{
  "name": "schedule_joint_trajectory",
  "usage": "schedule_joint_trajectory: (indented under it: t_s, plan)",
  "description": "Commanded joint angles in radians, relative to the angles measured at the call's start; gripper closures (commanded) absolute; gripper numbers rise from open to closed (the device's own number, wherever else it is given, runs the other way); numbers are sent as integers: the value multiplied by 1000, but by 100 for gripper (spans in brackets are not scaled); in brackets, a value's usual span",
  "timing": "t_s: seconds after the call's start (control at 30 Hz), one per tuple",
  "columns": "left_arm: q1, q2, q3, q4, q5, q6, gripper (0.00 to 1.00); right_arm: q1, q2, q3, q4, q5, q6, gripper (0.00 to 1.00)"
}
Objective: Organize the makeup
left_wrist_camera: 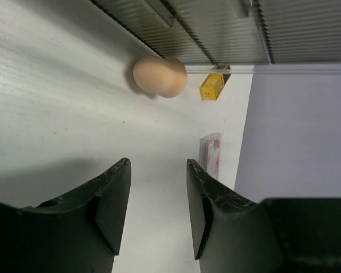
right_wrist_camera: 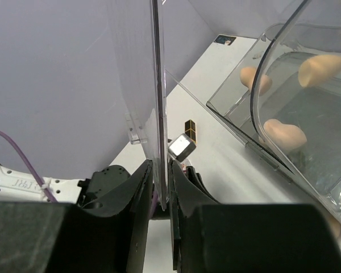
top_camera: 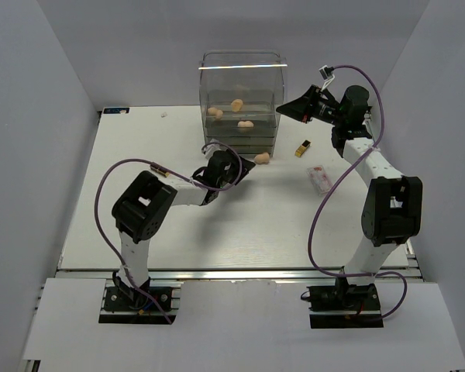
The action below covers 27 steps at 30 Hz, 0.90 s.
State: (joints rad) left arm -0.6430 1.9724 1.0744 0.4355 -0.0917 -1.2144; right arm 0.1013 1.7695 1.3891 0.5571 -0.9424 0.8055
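Observation:
Three peach sponges (top_camera: pixel 238 104) lie inside the tall clear drawer box (top_camera: pixel 217 85); they also show in the right wrist view (right_wrist_camera: pixel 284 133). A fourth sponge (top_camera: pixel 262 158) lies on the table just in front of the box, ahead of my open, empty left gripper (top_camera: pixel 244 167). In the left wrist view this sponge (left_wrist_camera: pixel 159 75) is well beyond the gripper (left_wrist_camera: pixel 157 165). A black-and-gold lipstick (top_camera: pixel 302 148) and a pink-white packet (top_camera: pixel 322 179) lie right of it. My right gripper (top_camera: pixel 288 109) is shut on the box's clear panel (right_wrist_camera: pixel 142 68).
The lipstick (left_wrist_camera: pixel 212 87) and packet (left_wrist_camera: pixel 211 153) lie near the right wall in the left wrist view. In the right wrist view a black-and-gold lipstick (right_wrist_camera: pixel 190 129) and my left arm's silver wrist camera (right_wrist_camera: pixel 182 147) show past the gripper (right_wrist_camera: pixel 161 165). Grey walls enclose the table (top_camera: pixel 118 168).

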Motion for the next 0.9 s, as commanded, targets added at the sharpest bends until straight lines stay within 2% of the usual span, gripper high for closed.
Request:
schedule_joint_trajectory:
  t_s: [0.0,0.1,0.23,0.43,0.87]
  plan:
    - [-3,32,19,98,-32,-100,46,-3,-61,-12,76,-13,4,78]
    - [-10,80,76,112,-54,-149,45,-3,-61,-15,78,-15,4,78]
    - [-10,138,93,187,-88,-309,43,-3,-59,-16,81,-15,7,78]
    - [-10,197,130,189,-105,-418,41,-3,-61,-22,87,-16,9,78]
    - [-12,279,228,155,-83,-471,40,-3,-54,-30,104,-10,23,78]
